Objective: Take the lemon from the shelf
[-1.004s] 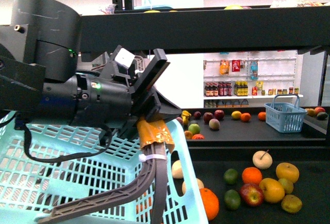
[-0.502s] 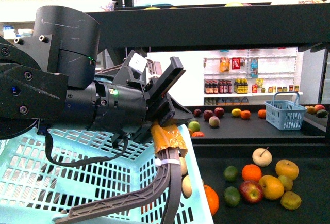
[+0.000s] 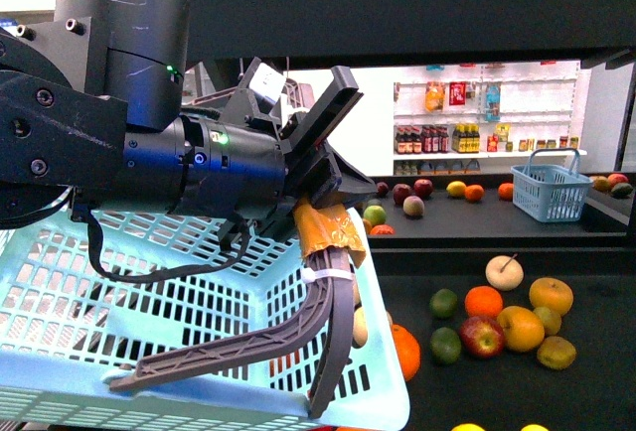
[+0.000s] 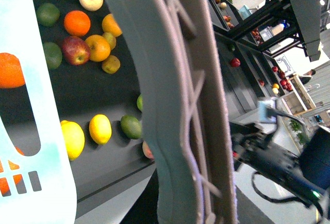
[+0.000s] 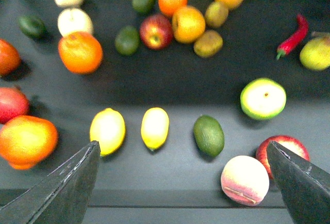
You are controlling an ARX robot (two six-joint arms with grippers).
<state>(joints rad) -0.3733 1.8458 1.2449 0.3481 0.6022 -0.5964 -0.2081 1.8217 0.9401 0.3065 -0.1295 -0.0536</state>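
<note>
The right end effector [image 5: 182, 143] hangs released, fingers wide, above the shelf [image 5: 170, 84]. The lemon [image 5: 154, 127] lies there between a second yellow fruit [image 5: 107, 130] and a green fruit [image 5: 209, 135]. Centre over it, then descend straight, clearing both neighbours.

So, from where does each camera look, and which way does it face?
Front view: on the robot's body, facing the black metal tiered shelf; its left arm, grey left pincer and a light-blue plastic basket show.
Left wrist view: on that wrist, looking past one pincer finger onto the shelf.
Right wrist view: on that wrist, looking down on the shelf between the open right pincer's tips.
Shared: all three show the round red apple.
</note>
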